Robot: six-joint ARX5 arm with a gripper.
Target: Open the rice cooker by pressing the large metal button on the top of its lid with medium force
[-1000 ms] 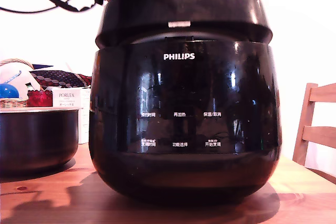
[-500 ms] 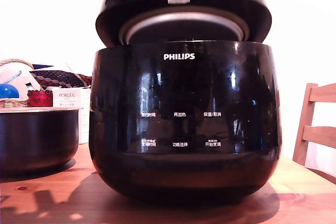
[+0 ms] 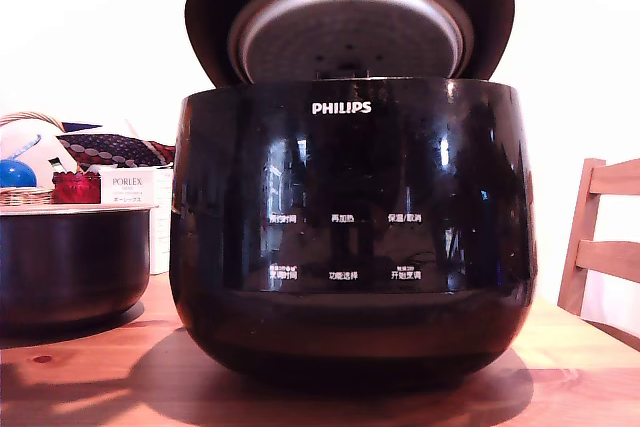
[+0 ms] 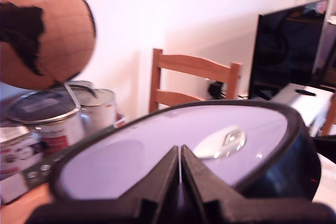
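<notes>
Already the lid (image 3: 350, 22) stands tilted up off the rice cooker (image 3: 350, 237), dimpled underside showing. Gripper (image 4: 180, 162) hangs above the lid top, jaws pressed together, empty. Judgement: lift straight clear; avoid the metal button (image 4: 223, 141).

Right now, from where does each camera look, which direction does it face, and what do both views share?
Exterior view: low at table height, facing the front of the Philips rice cooker, with its lid raised so the silvery underside shows; a dark metal pot stands at this view's left. No part of the robot is visible.
Wrist view: on the arm above the lid, looking along the closed gripper across the lid's top and its metal button.
Shared: the lid, and a wooden chair.
</notes>
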